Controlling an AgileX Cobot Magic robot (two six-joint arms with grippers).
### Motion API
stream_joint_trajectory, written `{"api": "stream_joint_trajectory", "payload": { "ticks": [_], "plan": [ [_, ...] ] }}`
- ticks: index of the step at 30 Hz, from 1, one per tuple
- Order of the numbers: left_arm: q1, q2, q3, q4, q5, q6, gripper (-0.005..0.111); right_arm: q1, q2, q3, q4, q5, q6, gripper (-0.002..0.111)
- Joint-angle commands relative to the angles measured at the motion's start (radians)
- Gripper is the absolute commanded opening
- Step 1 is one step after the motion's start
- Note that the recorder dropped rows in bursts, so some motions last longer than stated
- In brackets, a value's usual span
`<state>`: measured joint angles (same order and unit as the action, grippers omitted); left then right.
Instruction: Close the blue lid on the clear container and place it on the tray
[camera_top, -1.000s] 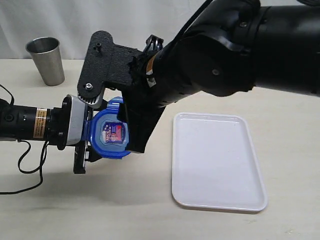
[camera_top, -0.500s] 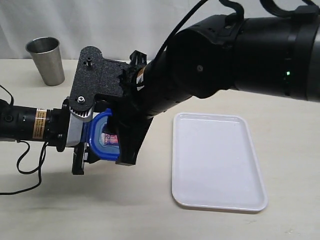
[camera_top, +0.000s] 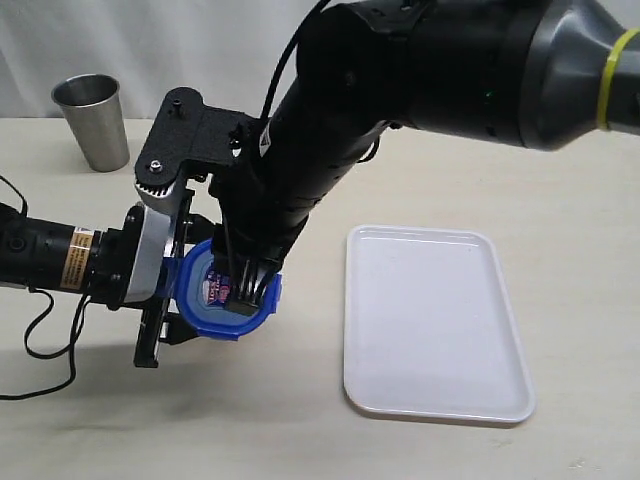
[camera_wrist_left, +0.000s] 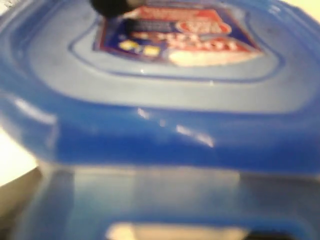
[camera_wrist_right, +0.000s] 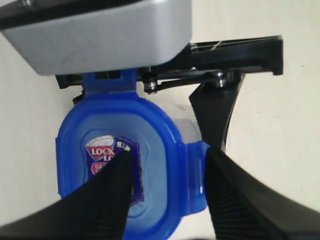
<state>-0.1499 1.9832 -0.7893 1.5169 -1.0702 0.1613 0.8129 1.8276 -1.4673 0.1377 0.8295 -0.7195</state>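
Left jaws clamped on the clear container, arm coming in level from the left side of the table. One left finger sits right against the container wall. The container is mostly hidden in the exterior view. Blue lid sits on the container mouth with the sticker face out, and one tab sticks out to the side. Can't tell if any tab is snapped down. Right jaws apart, reaching down from above and straddling one side of the lid: one finger has its tip on the sticker, the other finger is just outside the sticking-out tab. Left wrist view is just a blurred close-up of the lid. Container and lid are held up off the table, left of the tray and apart from it. Nothing on the tray. Steel cup stands upright far back left, well apart from everything.
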Motion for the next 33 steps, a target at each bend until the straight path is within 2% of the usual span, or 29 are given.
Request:
{"api": "stream_joint_trajectory", "payload": {
  "ticks": [1,6,10,19,24,33],
  "plan": [
    [-0.002,-0.018,-0.003,-0.027,-0.147,-0.051,0.000,-0.001,0.086,0.015,0.033,0.143,-0.013,0.043],
    [-0.002,-0.018,-0.003,-0.027,-0.147,-0.059,0.000,-0.001,0.124,0.015,0.037,0.152,-0.036,0.035],
    [-0.002,-0.018,-0.003,-0.039,-0.147,-0.120,0.000,-0.001,0.117,0.015,0.017,0.129,-0.025,0.034],
    [-0.002,-0.018,-0.003,-0.064,-0.136,-0.296,0.000,-0.011,0.003,0.015,-0.114,0.008,0.134,0.034],
    [-0.002,-0.018,-0.003,-0.109,-0.100,-0.431,0.000,-0.062,-0.048,0.015,-0.128,-0.050,0.278,0.034],
    [-0.002,-0.018,-0.003,-0.134,0.000,-0.483,0.000,-0.117,-0.104,0.015,-0.111,-0.103,0.583,0.034]
  ]
}}
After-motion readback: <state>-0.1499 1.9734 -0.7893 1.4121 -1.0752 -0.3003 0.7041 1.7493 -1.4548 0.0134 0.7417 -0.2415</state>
